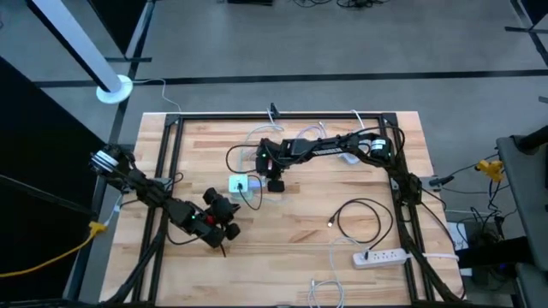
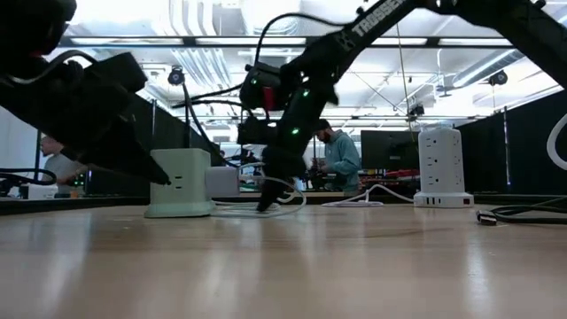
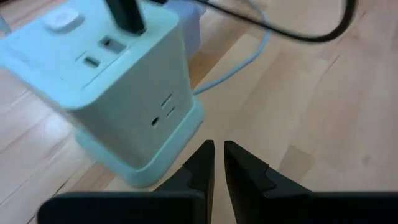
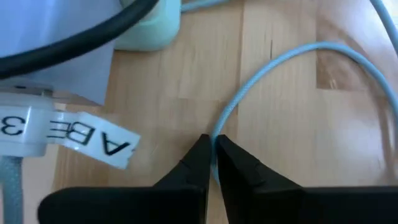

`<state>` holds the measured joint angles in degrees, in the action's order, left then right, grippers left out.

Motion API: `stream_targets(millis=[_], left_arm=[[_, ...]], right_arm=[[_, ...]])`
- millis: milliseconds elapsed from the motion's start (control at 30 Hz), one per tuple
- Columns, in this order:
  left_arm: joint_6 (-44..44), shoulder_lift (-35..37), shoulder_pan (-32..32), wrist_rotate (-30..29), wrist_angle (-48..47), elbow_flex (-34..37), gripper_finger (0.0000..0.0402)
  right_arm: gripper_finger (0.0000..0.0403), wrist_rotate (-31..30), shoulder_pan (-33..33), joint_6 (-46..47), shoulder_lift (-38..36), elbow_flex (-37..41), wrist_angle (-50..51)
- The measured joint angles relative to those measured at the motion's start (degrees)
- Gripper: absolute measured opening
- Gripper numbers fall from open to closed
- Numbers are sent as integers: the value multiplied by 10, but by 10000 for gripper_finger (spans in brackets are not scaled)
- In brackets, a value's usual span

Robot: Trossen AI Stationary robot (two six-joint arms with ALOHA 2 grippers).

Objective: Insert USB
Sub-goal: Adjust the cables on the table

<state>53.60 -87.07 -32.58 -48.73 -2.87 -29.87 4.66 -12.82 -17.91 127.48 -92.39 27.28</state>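
The right gripper (image 4: 213, 163) was lowered to the table beside the pale green power cube (image 1: 239, 183), its fingers pinched on the light blue cable (image 4: 261, 68), apparently so the USB end could be brought to the cube's ports. The left gripper (image 3: 218, 167) was held just beside the cube's base with fingers pressed together on nothing, seemingly placed to brace it. The pinch on the cable was shown only in the right wrist view, along with a lettered tag (image 4: 93, 140). The cube's USB slots (image 3: 101, 52) and a black plug already seated on top were revealed most closely by the left wrist view. The USB plug itself could not be made out in any view.
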Motion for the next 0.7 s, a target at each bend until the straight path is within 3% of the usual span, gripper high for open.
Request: stream_targets(millis=[300,567,700], left_arm=[[-79,-26,1,-52,118,0,25],[-97,-129,6,-79,235,-3,25],[-96,-181,10,-80,279,-17,25]], right_arm=[[2,-149,35,-19,-110,-2,145],[2,-358,57,-10,-272,-2,241],[2,-385,57,13,-353,-2,252]])
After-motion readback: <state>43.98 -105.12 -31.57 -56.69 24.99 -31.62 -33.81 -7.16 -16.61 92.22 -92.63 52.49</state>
